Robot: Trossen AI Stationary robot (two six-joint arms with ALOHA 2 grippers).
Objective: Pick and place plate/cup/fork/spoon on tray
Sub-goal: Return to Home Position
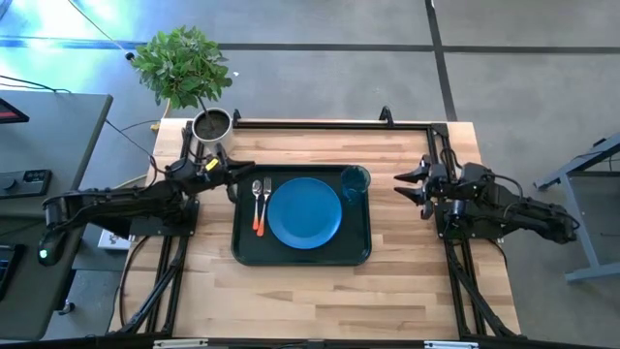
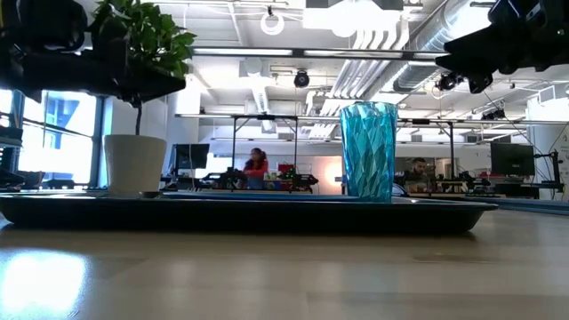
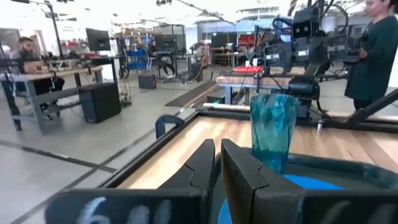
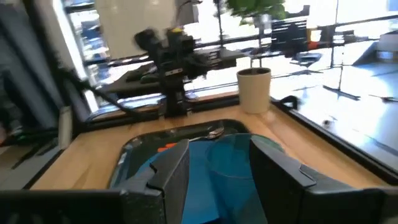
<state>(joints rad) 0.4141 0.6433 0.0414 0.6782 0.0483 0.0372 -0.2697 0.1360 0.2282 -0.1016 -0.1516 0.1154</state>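
On the dark green tray (image 1: 242,254) lies the blue plate (image 1: 304,212), flat in the middle. The fork and spoon (image 1: 260,204) lie side by side left of the plate, orange handles toward the near edge. The teal cup (image 1: 355,181) stands upright in the tray's far right corner. My left gripper (image 1: 235,177) is shut and hovers level at the tray's far left corner; its wrist view looks past its fingers (image 3: 239,168) at the cup (image 3: 273,127). My right gripper (image 1: 399,185) is open, level, just right of the tray, facing the cup (image 4: 231,155).
A white pot with a green plant (image 1: 211,124) stands at the table's far left corner, behind my left arm. A black frame rail (image 1: 329,123) runs along the far edge. Bare wood lies near of the tray (image 1: 310,301). People sit and stand in the room beyond.
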